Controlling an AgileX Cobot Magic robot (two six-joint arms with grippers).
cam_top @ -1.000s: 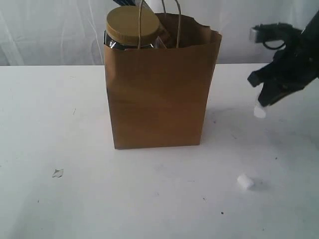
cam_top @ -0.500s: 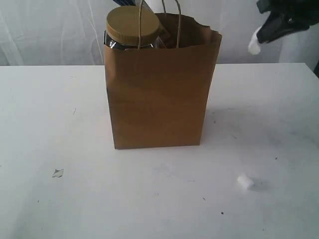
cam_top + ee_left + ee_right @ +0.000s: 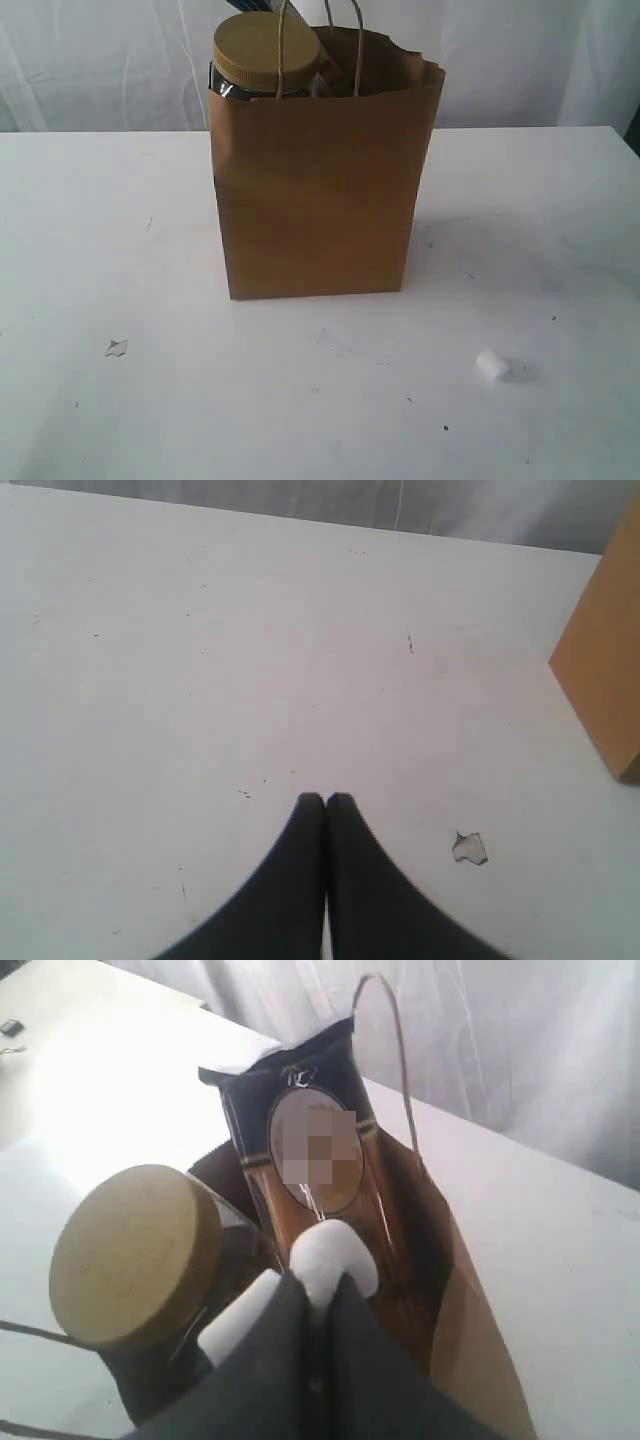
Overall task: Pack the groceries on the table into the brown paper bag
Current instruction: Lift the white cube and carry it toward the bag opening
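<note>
Hold the right black claw (image 3: 315, 1298) clamped on the soft white marshmallow (image 3: 332, 1252), poised above the tall brown paper bag (image 3: 470, 1350). Lower into the gap beside the tan-lidded clear nut jar (image 3: 130, 1255) and copper pouch (image 3: 320, 1160) before releasing; likely to bounce otherwise. Leave the left black claw (image 3: 325, 802) pressed together, empty, over the flat white tabletop (image 3: 200, 630).

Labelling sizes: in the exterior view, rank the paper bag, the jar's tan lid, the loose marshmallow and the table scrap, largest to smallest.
1. brown paper bag
2. tan lid
3. loose marshmallow and scrap: too alike to rank.
</note>
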